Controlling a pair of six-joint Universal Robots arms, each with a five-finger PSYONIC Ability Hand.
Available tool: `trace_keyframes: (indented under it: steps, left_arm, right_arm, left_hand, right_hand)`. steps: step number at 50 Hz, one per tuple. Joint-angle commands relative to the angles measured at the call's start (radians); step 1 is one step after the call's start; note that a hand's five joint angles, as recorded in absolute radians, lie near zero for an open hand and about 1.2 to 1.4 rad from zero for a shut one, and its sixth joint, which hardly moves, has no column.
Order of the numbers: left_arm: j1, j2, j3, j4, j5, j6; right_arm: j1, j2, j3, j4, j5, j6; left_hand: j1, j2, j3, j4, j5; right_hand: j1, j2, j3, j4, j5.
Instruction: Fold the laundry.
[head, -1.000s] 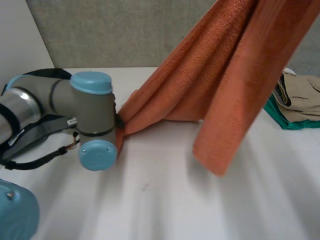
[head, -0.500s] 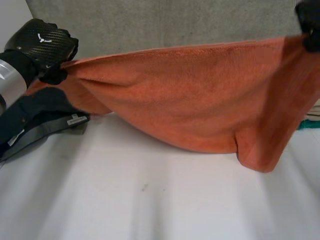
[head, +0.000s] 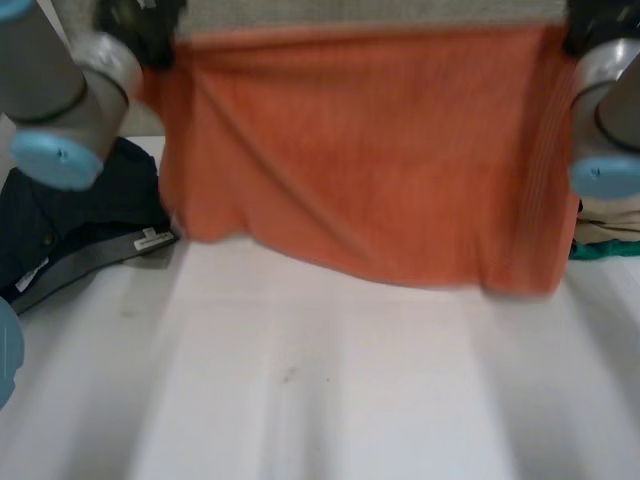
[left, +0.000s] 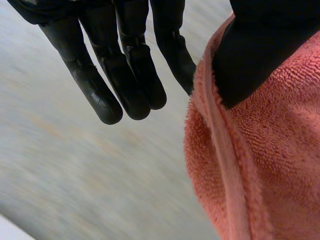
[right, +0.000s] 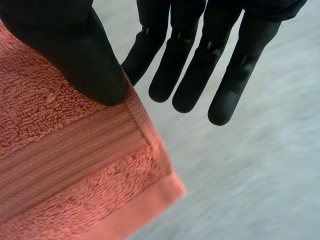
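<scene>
- Overhead, in the head view: holding the orange towel (head: 360, 160) stretched wide and flat between the left hand (head: 140, 25) and the right hand (head: 585, 25), each taking one upper corner, high over the far edge of the table (head: 320, 400).
- Letting the towel's lower hem hang toward the surface's far half; touching it or just clearing it, impossible to tell.
- Noting a dark garment (head: 80, 210) lying at the surface's left edge and beige and green clothes (head: 605, 235) lying at its right edge, just beside the towel.
- Left wrist view: pinching the towel's hemmed corner under the thumb (left: 260, 50), holding the other fingers (left: 125, 75) straight and close together beside the cloth, apart from it.
- Right wrist view: pressing the thumb (right: 70, 55) onto the towel's corner just above its woven band, clamping the cloth there, stretching the remaining fingers (right: 190, 65) straight out past the towel's edge, slightly fanned and touching nothing.
</scene>
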Motion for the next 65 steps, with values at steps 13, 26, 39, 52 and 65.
trace_keyframes:
  steps: [13,26,39,52,65]
  left_arm:
    - [0.045,0.181,-0.309,0.233,-0.055,-0.225]
    - [0.114,0.224,-0.892,0.257,0.085,-0.043]
    - [0.159,0.109,-1.0,0.377,0.1,0.128]
    - [0.177,0.112,-1.009,0.391,0.088,0.14]
    - [0.208,0.261,-1.104,0.15,0.181,0.238]
  right_arm:
    - [-0.006,-0.198,0.283,-0.15,-0.023,0.113]
    - [-0.031,-0.304,0.776,0.016,-0.199,0.125]
    - [-0.048,-0.273,0.931,0.011,-0.207,0.067]
    - [-0.052,-0.275,0.933,0.005,-0.179,0.063]
    - [-0.088,-0.335,0.926,0.086,-0.196,0.006]
  left_hand:
    - [0.235,0.202,0.207,0.195,0.258]
    - [0.235,0.202,0.207,0.195,0.258]
    - [-0.272,-0.305,-0.3,-0.313,-0.249]
    - [-0.152,-0.185,-0.18,-0.193,-0.129]
    - [0.235,0.202,0.207,0.195,0.258]
  right_hand:
    - [0.242,0.215,0.203,0.196,0.211]
    - [0.242,0.215,0.203,0.196,0.211]
    - [0.242,0.215,0.203,0.196,0.211]
    - [0.242,0.215,0.203,0.196,0.211]
    - [0.242,0.215,0.203,0.196,0.211]
